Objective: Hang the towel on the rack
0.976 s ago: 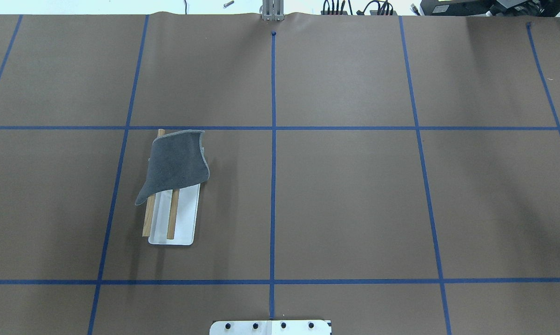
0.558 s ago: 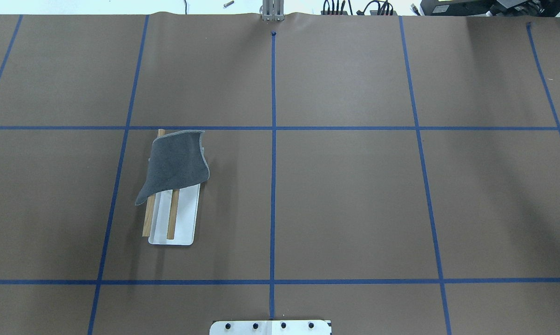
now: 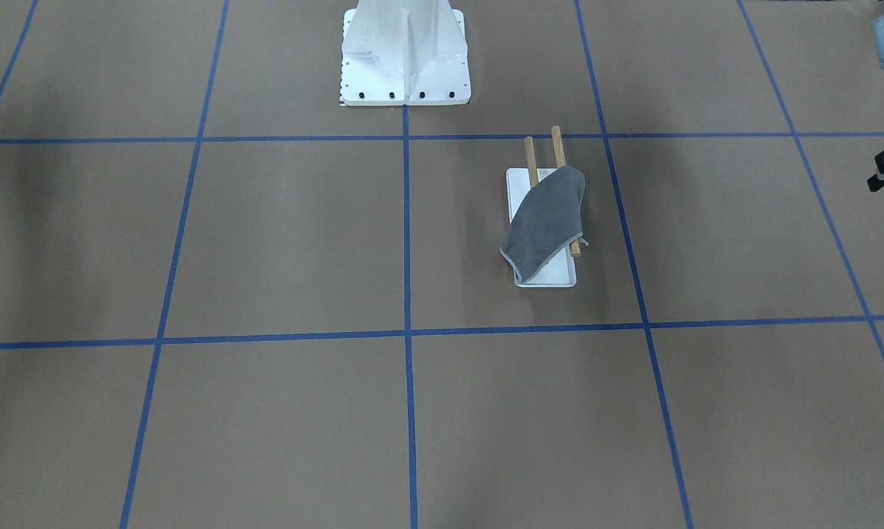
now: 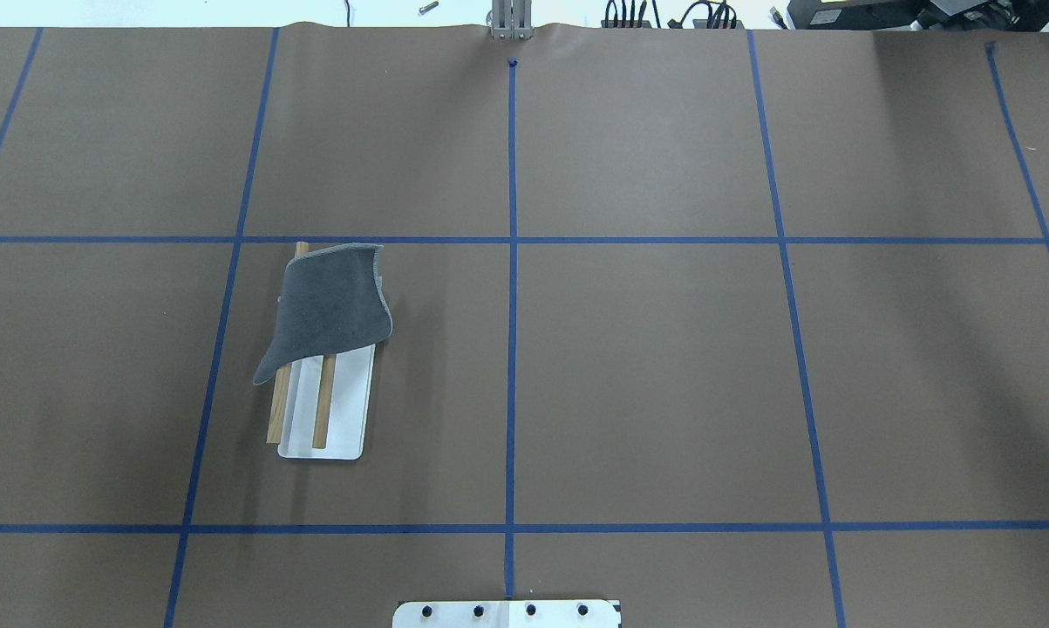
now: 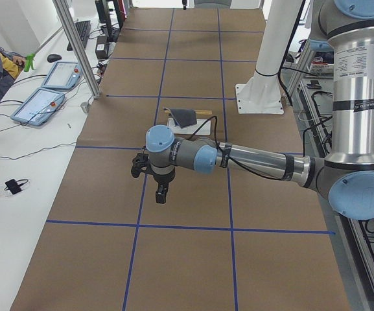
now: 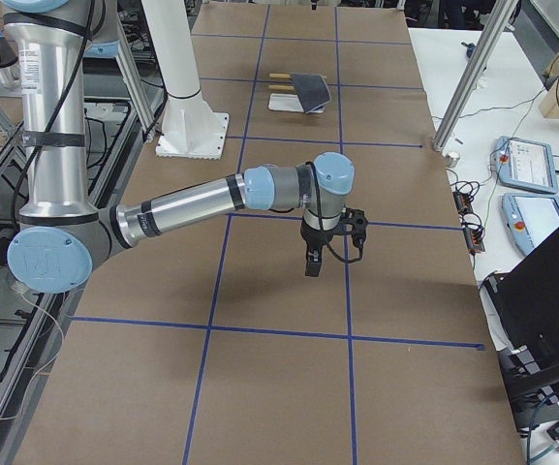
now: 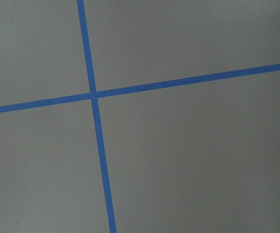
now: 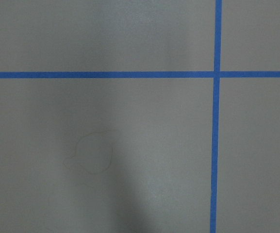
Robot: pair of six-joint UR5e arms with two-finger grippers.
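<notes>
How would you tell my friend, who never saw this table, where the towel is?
Start at the big brown table crossed by blue tape lines. In the overhead view, left of the middle line stands a rack with a white base and two wooden rods. The towel is the dark grey cloth with a paler edge lying over those rods, the only soft thing there.

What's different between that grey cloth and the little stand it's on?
The towel is dark grey and soft, sagging in folds; the rack looks stiff, a white base with two brown rods. The towel lies slanted, covering only the rack's half farther from the robot, a corner hanging off one side. Both are on the robot's left.
</notes>
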